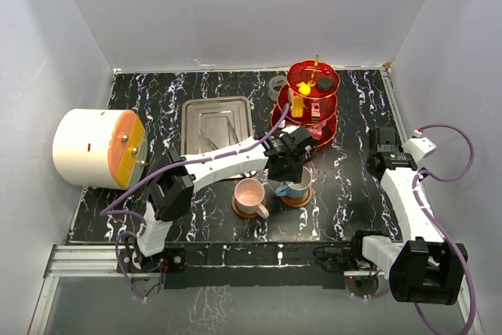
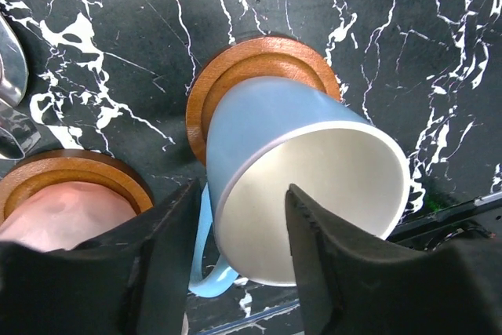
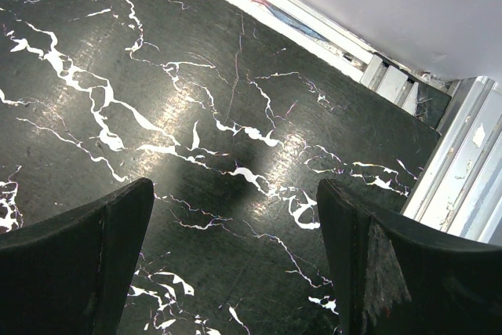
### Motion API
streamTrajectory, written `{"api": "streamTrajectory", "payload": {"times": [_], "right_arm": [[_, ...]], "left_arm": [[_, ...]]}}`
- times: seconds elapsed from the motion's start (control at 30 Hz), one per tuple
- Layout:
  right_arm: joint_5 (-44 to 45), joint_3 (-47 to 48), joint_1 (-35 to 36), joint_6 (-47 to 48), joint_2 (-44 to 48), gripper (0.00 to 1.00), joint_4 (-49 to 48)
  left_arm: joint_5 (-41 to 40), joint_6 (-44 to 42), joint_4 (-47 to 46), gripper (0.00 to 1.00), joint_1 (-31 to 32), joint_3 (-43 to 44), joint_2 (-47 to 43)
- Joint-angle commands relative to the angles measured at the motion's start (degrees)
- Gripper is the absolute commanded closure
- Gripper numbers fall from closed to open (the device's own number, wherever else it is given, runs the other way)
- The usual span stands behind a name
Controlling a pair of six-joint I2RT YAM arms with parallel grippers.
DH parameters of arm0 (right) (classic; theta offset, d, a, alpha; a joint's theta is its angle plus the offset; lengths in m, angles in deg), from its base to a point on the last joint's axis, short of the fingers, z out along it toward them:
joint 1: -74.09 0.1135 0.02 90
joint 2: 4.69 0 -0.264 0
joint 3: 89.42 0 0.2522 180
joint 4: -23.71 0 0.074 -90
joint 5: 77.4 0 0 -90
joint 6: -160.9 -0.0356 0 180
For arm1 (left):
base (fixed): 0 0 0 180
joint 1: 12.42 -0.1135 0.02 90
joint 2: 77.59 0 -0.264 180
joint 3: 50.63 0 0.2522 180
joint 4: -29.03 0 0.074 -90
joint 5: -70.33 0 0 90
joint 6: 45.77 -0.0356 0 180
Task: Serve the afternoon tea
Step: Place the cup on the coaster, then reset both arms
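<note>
The blue cup stands on a brown saucer at the table's front middle. My left gripper straddles its rim: one finger is inside the cup, the other outside by the handle, and a gap still shows at the wall. Just to the left the pink cup sits on its own saucer. Behind them the red three-tier stand carries small sweets. My right gripper hangs open over bare table at the right, holding nothing.
A flat steel tray lies at the back left of the cups. The big white drum with an orange face stands at the left edge. A small grey object sits left of the stand. White walls enclose the table.
</note>
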Motion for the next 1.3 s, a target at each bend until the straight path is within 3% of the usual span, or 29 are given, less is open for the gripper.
{"api": "streamTrajectory", "payload": {"times": [0.0, 0.13, 0.2, 0.27, 0.57, 0.83, 1.03, 1.27], "right_arm": [[1.63, 0.28, 0.14, -0.25, 0.15, 0.15, -1.90], [1.63, 1.60, 0.09, -0.25, 0.75, 0.15, -1.90], [1.63, 2.83, 0.14, -0.25, 1.28, 0.15, -1.90], [1.63, 4.49, 0.09, -0.25, 1.98, 0.15, -1.90], [1.63, 4.67, 0.12, -0.25, 11.85, 0.15, -1.90], [1.63, 0.48, 0.12, -0.25, 18.18, 0.15, -1.90], [1.63, 0.73, 0.14, -0.25, 19.56, 0.15, -1.90], [1.63, 1.82, 0.18, -0.25, 20.53, 0.15, -1.90]], "left_arm": [[0.38, -0.18, -0.29, 0.49, -0.02, 0.15, -4.23], [-2.58, -1.74, -1.81, 0.32, -0.09, 0.33, -7.28], [-4.51, -3.33, -3.21, 0.12, -0.08, -0.16, -9.42], [-7.18, -5.26, -4.11, 0.02, -0.10, -0.30, -11.69], [-20.57, -12.90, -5.39, 0.01, -3.32, -5.90, -22.88], [-23.22, -17.47, -9.14, 0.01, -18.02, -22.27, -40.71], [-25.23, -20.76, -5.63, 0.01, -26.21, -27.95, -47.36], [-32.18, -18.53, -0.67, 0.01, -26.73, -28.41, -49.71]]}}
